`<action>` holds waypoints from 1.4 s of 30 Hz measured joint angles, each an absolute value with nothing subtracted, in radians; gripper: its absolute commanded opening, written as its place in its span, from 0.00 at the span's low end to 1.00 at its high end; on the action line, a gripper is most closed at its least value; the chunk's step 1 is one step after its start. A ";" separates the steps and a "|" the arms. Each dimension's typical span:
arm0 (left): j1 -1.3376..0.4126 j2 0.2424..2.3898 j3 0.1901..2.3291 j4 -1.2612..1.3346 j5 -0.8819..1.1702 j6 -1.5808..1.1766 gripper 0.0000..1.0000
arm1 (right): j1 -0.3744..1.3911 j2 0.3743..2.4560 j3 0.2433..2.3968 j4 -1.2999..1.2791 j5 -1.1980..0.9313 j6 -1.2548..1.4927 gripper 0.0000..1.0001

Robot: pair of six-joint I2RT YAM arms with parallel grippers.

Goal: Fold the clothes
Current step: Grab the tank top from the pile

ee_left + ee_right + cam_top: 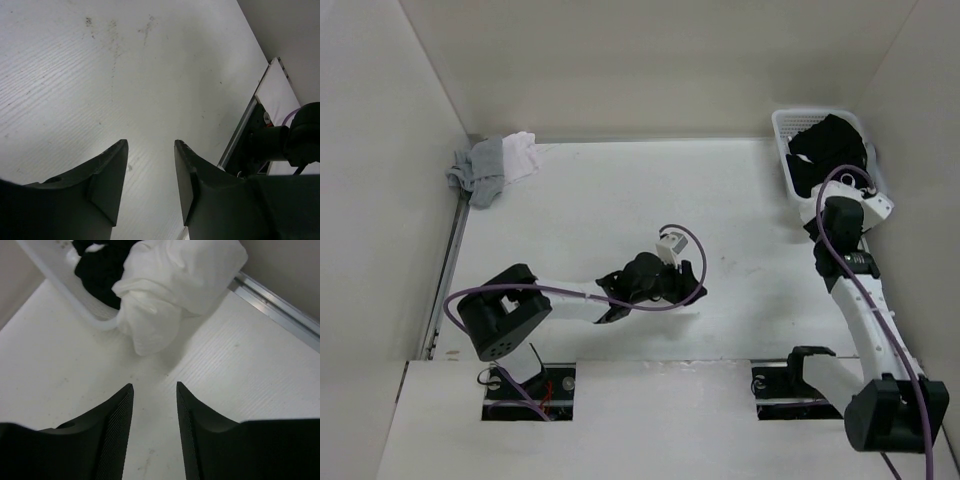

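Note:
The clothes, a small white camisole [170, 285], lie bunched and spill over the rim of the white basket [60, 282] onto the table. My right gripper [155, 386] hovers just short of the bunch's lowest fold, open, with nothing between its ribbed fingers [117, 420]. From above, the right arm's wrist [840, 225] stands at the basket's near edge and covers those fingers. My left gripper [150, 142] is open above bare white table, near the middle of the table's front half [696, 283], far from the camisole.
Black garments [830, 150] fill the basket [785, 130] at the back right corner. A grey and white garment pile [495, 165] lies at the back left. A metal rail [280, 310] runs along the right wall, close behind the camisole. Walls enclose the table on three sides.

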State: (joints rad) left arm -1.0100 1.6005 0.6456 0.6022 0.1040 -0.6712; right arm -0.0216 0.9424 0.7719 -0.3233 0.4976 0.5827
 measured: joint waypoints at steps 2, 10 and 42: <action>-1.002 1.601 0.641 0.607 0.101 -0.664 0.45 | -0.054 0.989 0.773 -0.323 0.472 0.578 0.60; -0.973 1.628 0.640 0.643 0.103 -0.663 0.47 | -0.117 1.301 0.944 -0.236 0.331 0.571 0.56; -0.951 1.646 0.640 0.667 0.129 -0.696 0.48 | -0.156 1.495 1.118 -0.191 0.405 0.528 0.00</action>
